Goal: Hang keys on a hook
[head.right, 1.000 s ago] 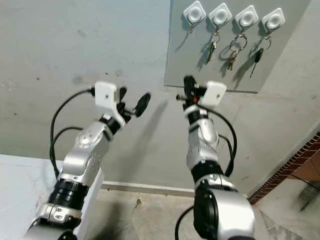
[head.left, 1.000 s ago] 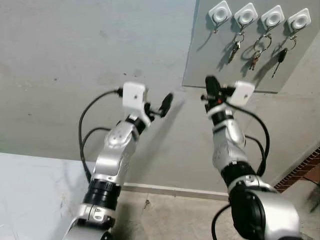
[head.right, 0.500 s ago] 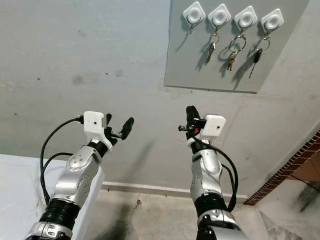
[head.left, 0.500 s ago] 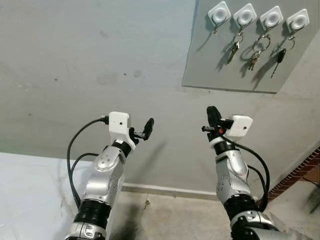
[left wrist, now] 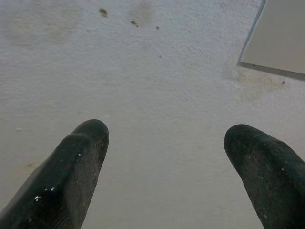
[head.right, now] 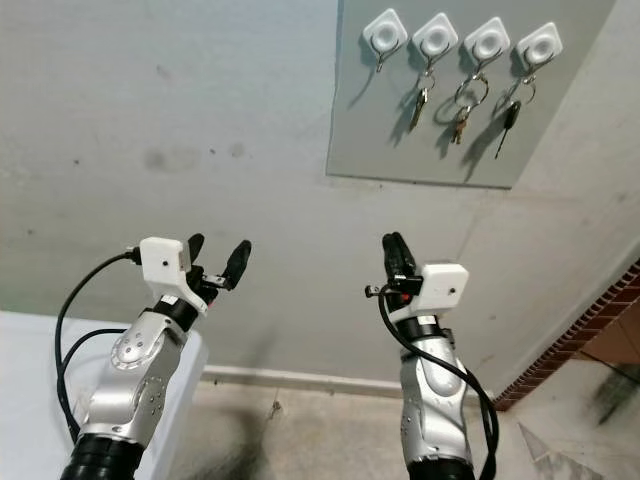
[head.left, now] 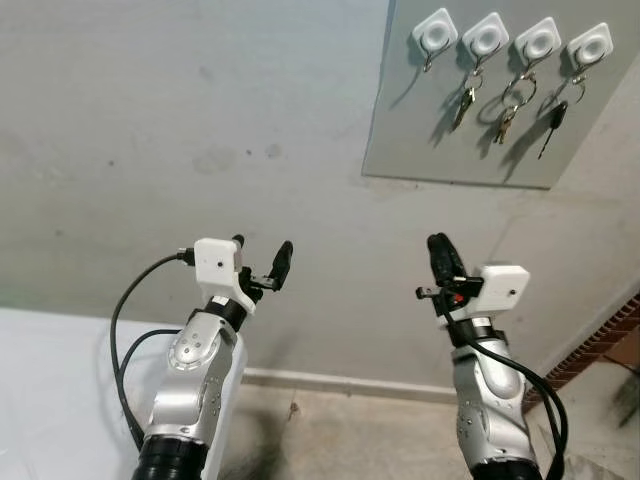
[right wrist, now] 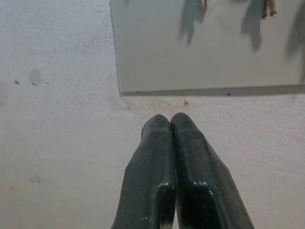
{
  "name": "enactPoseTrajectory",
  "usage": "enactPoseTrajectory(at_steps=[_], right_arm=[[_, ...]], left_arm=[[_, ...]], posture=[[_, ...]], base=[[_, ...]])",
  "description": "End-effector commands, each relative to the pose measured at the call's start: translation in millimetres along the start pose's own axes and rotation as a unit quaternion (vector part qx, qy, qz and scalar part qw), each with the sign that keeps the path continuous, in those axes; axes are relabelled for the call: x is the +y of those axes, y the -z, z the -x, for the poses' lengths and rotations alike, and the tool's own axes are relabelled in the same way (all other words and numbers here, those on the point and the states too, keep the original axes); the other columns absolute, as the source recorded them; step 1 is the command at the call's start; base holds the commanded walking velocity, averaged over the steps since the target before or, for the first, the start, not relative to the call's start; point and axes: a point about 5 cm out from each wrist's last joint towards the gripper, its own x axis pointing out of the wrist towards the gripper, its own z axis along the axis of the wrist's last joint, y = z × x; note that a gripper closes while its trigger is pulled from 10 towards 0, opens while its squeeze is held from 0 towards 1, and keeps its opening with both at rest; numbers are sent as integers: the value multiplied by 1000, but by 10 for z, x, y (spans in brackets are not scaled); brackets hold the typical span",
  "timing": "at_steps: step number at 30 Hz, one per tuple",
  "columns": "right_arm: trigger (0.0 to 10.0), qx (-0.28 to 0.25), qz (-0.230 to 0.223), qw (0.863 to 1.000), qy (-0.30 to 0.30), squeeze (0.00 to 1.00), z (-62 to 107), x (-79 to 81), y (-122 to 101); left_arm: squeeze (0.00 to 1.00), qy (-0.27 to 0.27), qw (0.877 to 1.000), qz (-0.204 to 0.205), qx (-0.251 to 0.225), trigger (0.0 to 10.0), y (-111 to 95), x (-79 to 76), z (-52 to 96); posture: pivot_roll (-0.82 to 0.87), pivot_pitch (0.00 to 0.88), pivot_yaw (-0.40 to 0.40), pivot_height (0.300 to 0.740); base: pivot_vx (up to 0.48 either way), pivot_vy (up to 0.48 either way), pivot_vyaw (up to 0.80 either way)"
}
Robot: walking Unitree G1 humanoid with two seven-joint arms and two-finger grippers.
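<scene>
We find keys (head.left: 505, 112) hanging on three hooks (head.left: 536, 37); left pincer (head.left: 260, 258) spread, right pincer (head.left: 438, 252) closed, both empty; task appears complete.

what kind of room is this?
Likely a home entryway or hallway: grey wall panel with four white hooks, three holding keys, plain plaster wall, skirting board, brick edge.

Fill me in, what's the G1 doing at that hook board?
Both arms are raised toward the wall, below the grey board with four white hooks. Keys already hang from three hooks; the leftmost hook is bare. The left gripper is open and holds nothing. The right gripper has its fingers pressed together, with no keys visible between them. Neither gripper touches the board.
</scene>
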Motion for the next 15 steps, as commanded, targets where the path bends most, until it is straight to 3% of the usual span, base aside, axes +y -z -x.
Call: enactPoseTrajectory(at_steps=[1, 12, 15], right_arm=[[10000, -6, 8, 1000, -10, 0, -17, 30, -57], [10000, 18, 12, 1000, 1, 0, 42, 93, -48], [10000, 20, 11, 1000, 0, 0, 33, 96, -63]], left_arm=[[0, 5, 1000, -7, -13, 10000, -66, -9, 5], [0, 0, 1000, -1, -7, 10000, -34, -54, 86], [0, 0, 1000, 0, -5, 10000, -38, -51, 93]], posture=[[-38, 0, -12, 715], [-21, 0, -16, 715], [-19, 0, -20, 715]], base=[[0, 0, 0], [0, 0, 0], [0, -310, 0]])
